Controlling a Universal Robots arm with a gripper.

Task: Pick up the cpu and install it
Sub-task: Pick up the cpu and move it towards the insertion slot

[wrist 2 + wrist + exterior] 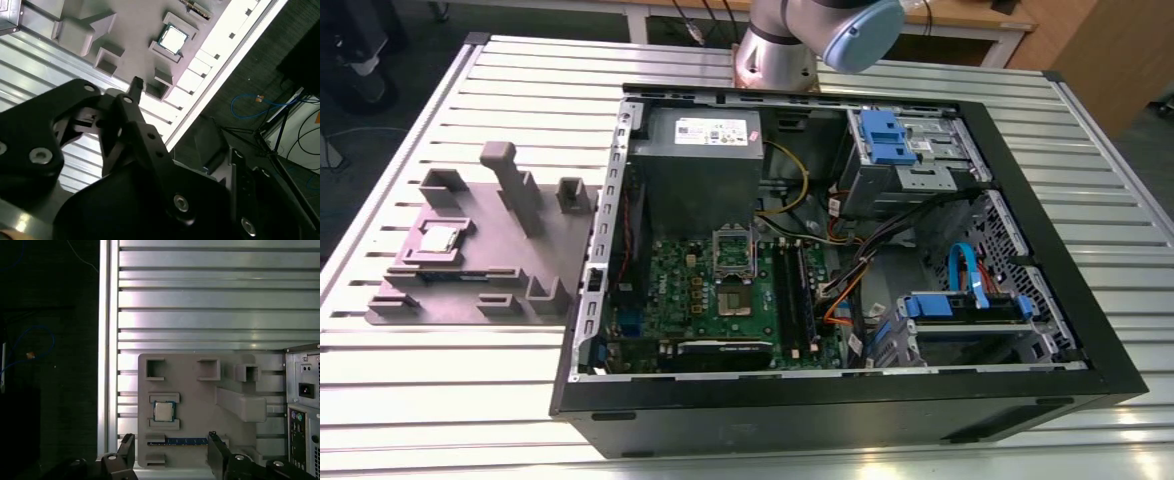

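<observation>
Gripper (171, 454) in the first wrist view: jaws spread wide, nothing btwn them, nothing held. Both fingers (127, 451) hang in free air, well above the table (200, 305), touching nothing.

The cpu (163, 411) sits straight below and a bit ahead of the gripper, inside the span of the open fingers but off-centre, closer to one finger than the other. It's flat, silvery top up, in its square pocket on the grey-purple fixture tray (200, 390), framed by two low blocks. Not gripped, not touched.

A memory stick (186, 441) lies on edge in a slot of the same tray, btwn the cpu and the fingertips, running across the gap from one finger toward the other.

Second wrist view: one black fingertip (136, 84) juts out over the tray edge, the cpu beyond it, well apart from it.

The open pc case (302, 405) stands off to one side of the gripper, just beside the tray. In the exterior view, the mainboard socket (736, 303) inside the case is bare, the cpu lies out on the tray, and the arm (817, 35) rises behind the case.
</observation>
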